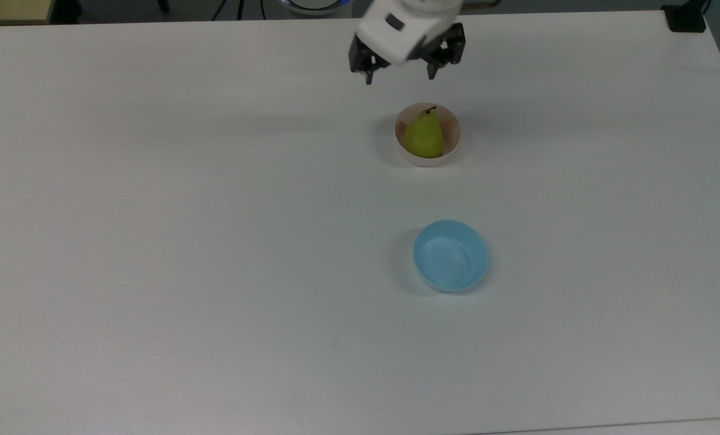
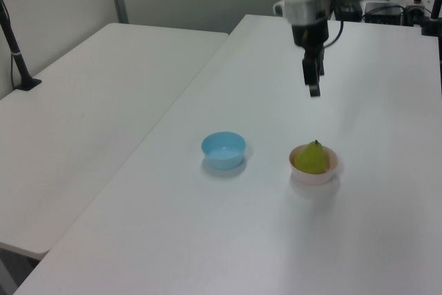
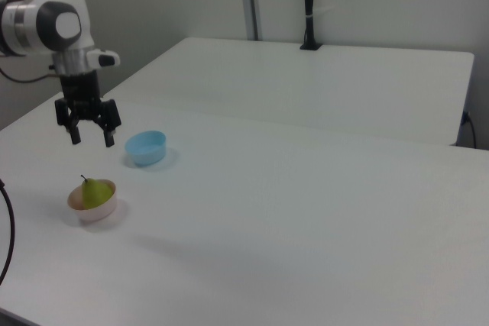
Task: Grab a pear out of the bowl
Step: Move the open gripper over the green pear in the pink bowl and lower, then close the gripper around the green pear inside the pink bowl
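White table (image 1: 215, 241), two bowls on it. Pear (image 1: 424, 135) upright in pink bowl (image 1: 454, 138), untouched; blue bowl (image 1: 451, 255) well apart. Gripper (image 1: 399, 77) spread wide, holding nothing, in air near pink bowl, not yet over pear. Nothing done; left: centre, descend, grasp, lift

The yellow-green pear (image 1: 424, 136) (short dark stem pointing toward the top view's top) sits inside the pale pink bowl (image 1: 452, 147), seemingly leaning against its wall. The bowl stands upright on the white bench (image 1: 185, 241), well apart from the light blue bowl (image 1: 451, 255).
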Available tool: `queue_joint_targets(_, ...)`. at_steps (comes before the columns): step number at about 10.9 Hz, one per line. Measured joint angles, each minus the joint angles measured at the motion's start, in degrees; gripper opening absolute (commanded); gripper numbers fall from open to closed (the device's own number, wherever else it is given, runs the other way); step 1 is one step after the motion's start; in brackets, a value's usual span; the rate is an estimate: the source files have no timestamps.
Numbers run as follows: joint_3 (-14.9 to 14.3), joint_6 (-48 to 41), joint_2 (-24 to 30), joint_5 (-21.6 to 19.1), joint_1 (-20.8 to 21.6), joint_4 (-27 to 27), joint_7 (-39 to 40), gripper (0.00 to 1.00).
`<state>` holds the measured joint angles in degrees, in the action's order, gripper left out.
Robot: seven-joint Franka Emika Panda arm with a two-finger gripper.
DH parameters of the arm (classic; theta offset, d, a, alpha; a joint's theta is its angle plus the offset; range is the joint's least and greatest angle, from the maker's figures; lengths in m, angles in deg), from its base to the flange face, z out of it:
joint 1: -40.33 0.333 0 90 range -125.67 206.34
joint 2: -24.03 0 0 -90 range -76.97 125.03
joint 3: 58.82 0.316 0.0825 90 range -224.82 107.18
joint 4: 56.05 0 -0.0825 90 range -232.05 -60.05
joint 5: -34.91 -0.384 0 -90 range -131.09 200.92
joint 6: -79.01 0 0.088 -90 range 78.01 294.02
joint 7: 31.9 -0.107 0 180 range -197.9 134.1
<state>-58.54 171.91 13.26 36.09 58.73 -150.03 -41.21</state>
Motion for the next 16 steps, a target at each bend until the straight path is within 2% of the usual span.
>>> queue_joint_targets(3,0.01,0.00,-5.44,0.00,2.88,-0.37,0.00,1.00)
queue_joint_targets(6,0.00,1.75,-9.97,0.06,3.37,-0.91,0.00,1.00)
queue_joint_targets(11,-0.01,5.10,-14.67,0.25,5.02,-1.26,0.02,1.00)
queue_joint_targets(13,-0.03,5.12,-14.92,0.82,6.01,-1.25,-0.04,0.92)
queue_joint_targets(14,-0.04,5.15,-14.92,0.98,6.30,-1.24,-0.23,0.83)
queue_joint_targets(16,-0.05,5.18,-14.97,1.97,6.79,-1.24,-0.82,0.81)
